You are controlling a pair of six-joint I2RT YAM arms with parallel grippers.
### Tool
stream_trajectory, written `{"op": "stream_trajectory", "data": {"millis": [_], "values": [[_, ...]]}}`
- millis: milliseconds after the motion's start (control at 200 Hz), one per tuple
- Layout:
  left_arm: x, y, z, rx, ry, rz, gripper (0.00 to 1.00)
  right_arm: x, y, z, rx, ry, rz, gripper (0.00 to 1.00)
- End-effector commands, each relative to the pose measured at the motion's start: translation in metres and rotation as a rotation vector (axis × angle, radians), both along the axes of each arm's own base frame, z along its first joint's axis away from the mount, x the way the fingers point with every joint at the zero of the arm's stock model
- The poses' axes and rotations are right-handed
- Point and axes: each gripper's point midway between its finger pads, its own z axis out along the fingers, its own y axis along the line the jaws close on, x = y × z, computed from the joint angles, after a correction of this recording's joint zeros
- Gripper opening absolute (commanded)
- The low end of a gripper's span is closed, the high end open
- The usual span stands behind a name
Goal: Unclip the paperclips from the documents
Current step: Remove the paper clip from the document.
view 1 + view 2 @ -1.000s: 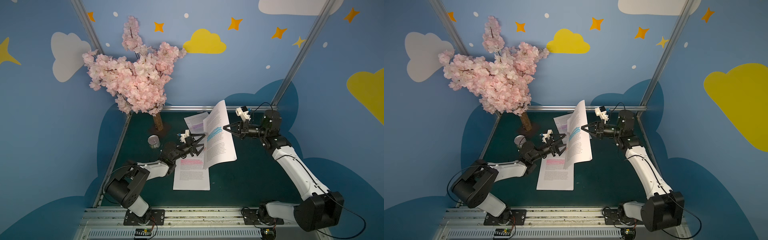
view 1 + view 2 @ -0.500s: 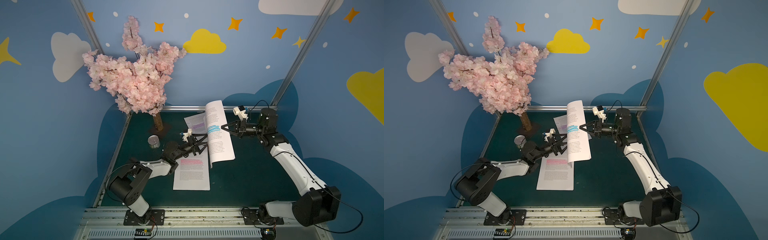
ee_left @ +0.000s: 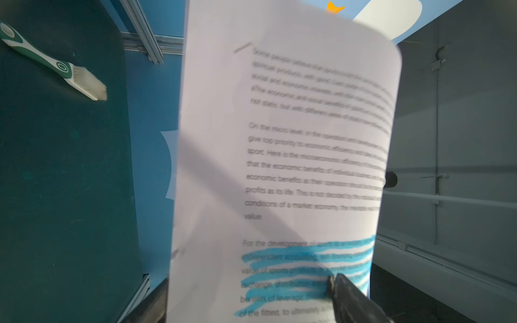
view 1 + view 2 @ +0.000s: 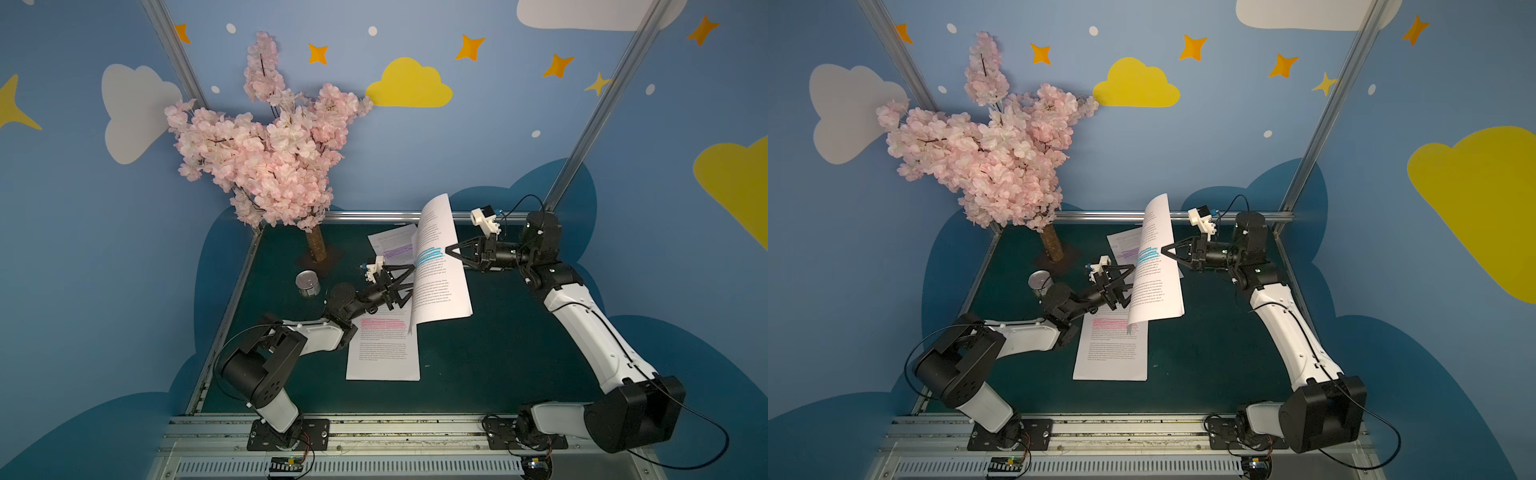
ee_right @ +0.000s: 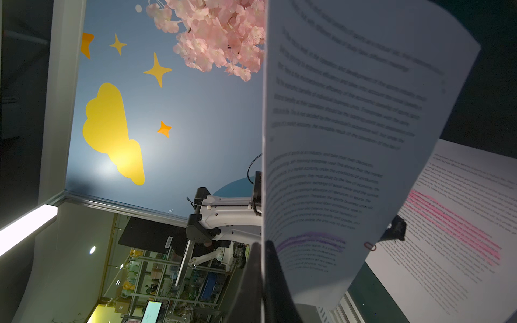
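Observation:
My right gripper (image 4: 448, 250) (image 4: 1163, 250) is shut on the right edge of a blue-banded document (image 4: 438, 266) (image 4: 1156, 270), holding it up off the table, curved and near upright. In the right wrist view my right gripper (image 5: 263, 243) pinches this sheet, whose other face shows a purple band, and a red paperclip (image 5: 369, 246) sits on its far edge. My left gripper (image 4: 409, 286) (image 4: 1130, 286) is open, its jaws straddling the sheet's left edge. One finger (image 3: 349, 296) lies over the blue band. A pink-banded document (image 4: 382, 349) and a purple-banded document (image 4: 392, 245) lie flat.
A pink blossom tree (image 4: 266, 153) stands at the back left, with a small tin can (image 4: 308, 283) in front of it, close to my left arm. A brush with a green-white handle (image 3: 56, 64) lies on the green mat (image 4: 478, 365).
The lifted sheet stayed curved and near upright. My left gripper stayed at its left edge and its jaws narrowed a little. The right gripper stayed shut.

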Motion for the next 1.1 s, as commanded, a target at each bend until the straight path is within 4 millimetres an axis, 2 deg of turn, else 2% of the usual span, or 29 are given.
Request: {"op": "stream_trajectory", "data": {"millis": [0,60,105,280,441,566,961,1096], "values": [[-0.002,0.002,0.015,-0.032,-0.047,0.002,0.67,-0.007,-0.005,-0.01,-0.012,0.005,0.004,0.0],[-0.001,0.003,0.012,-0.03,-0.034,0.003,0.58,-0.009,-0.009,-0.014,-0.023,0.01,0.001,0.0],[-0.003,0.003,0.01,-0.028,-0.031,0.001,0.54,-0.01,-0.013,-0.016,-0.031,0.012,-0.004,0.0],[-0.005,0.006,0.007,-0.017,-0.027,0.007,0.48,-0.011,-0.033,-0.02,-0.039,0.021,-0.039,0.0],[-0.005,0.005,0.003,-0.005,-0.017,-0.001,0.48,-0.008,-0.05,-0.016,-0.038,0.011,-0.095,0.0],[-0.005,0.006,-0.001,0.004,-0.008,0.0,0.46,-0.007,-0.051,-0.013,-0.036,-0.007,-0.09,0.0],[-0.01,0.007,-0.006,0.055,-0.01,-0.003,0.27,-0.012,-0.053,-0.015,-0.043,-0.016,-0.074,0.0],[-0.015,0.003,-0.011,0.15,-0.028,-0.026,0.21,-0.014,-0.055,-0.014,-0.044,-0.023,-0.072,0.0]]}}
